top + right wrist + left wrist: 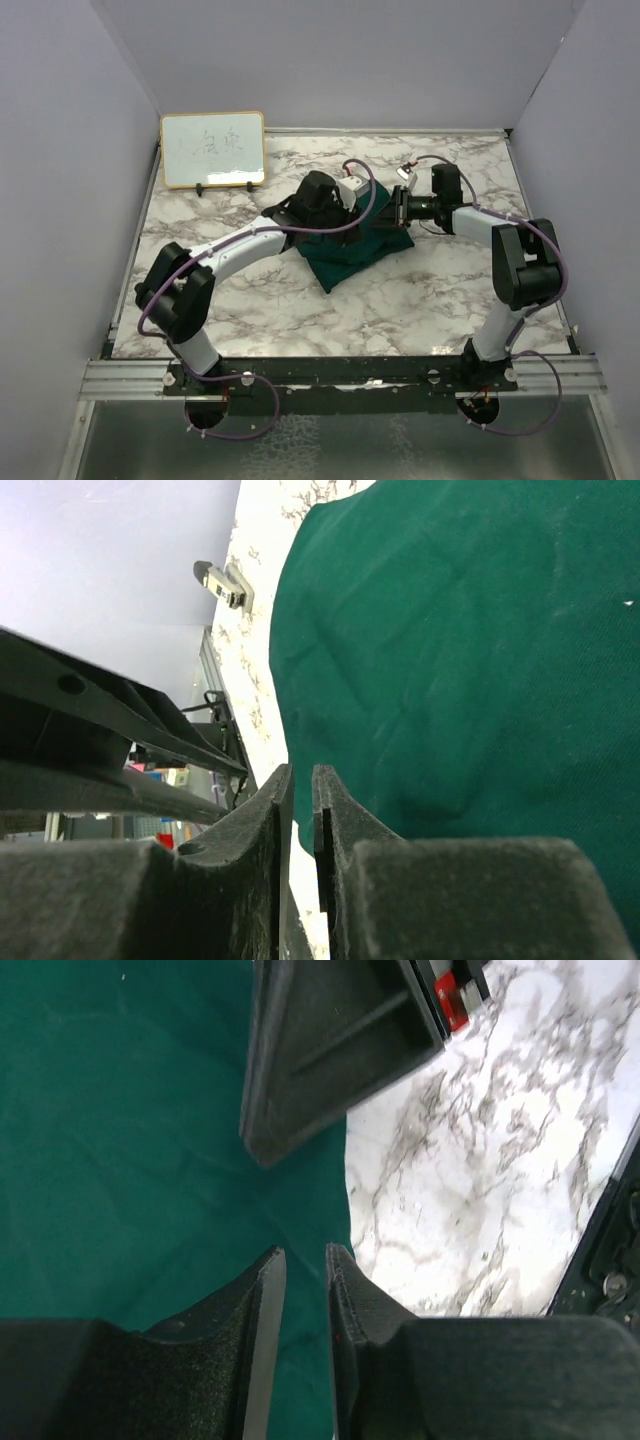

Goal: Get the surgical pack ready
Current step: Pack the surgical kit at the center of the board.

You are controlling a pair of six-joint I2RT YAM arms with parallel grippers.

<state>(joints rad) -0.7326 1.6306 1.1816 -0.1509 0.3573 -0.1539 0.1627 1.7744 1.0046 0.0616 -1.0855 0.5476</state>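
Note:
The surgical pack is a folded dark green drape lying as a bundle on the marble table; no tray, instruments or gauze show. My left gripper hangs over the bundle's middle. In the left wrist view its fingers stand a small gap apart just above the green cloth, with nothing pinched. My right gripper reaches in from the right above the bundle's middle. In the right wrist view its jaws stand a narrow slit apart in front of the drape's edge, and the table shows through the slit.
A wood-framed whiteboard stands at the back left. The two grippers are close together: the right one's finger fills the top of the left wrist view. Bare marble surrounds the bundle, and grey walls close in three sides.

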